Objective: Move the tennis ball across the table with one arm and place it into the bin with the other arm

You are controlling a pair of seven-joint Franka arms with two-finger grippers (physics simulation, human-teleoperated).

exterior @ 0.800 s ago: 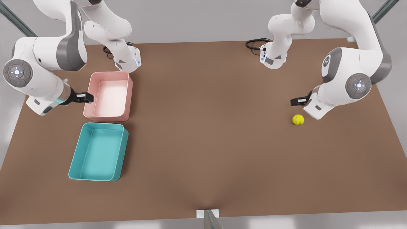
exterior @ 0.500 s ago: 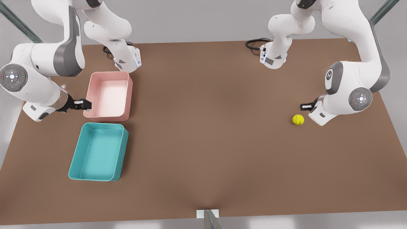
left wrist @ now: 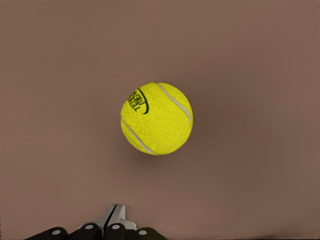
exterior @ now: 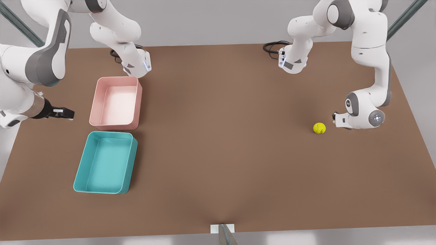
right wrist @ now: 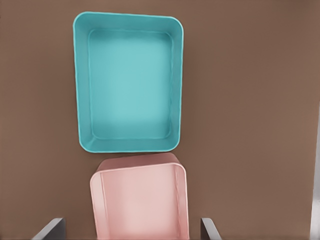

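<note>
Right gripper (exterior: 64, 113) above the table (exterior: 218, 143), off the pink bin (exterior: 115, 103) on the side toward the front view's left, clear of its wall; fingers (right wrist: 50, 229) spread wide in the right wrist view, one at either side of the pink bin below, nothing held. Pink bin standing just beyond the bin (exterior: 105, 162), short walls nearly meeting, a narrow gap of table between; in the right wrist view the bin (right wrist: 129, 82) seen whole from above, interior bare, the pink bin (right wrist: 139, 197) next to it. Wide stretch of bare table between the bin and the tennis ball (exterior: 319, 128). Tennis ball resting on the table, well apart from the bin, toward the front view's right; white seam and dark print visible in the left wrist view (left wrist: 156, 118). Left gripper (exterior: 335, 117) low over the table, just beside the tennis ball on the side away from the bin, not touching it; fingers (left wrist: 114, 220) closed together in the left wrist view, tips side by side, nothing between them.
</note>
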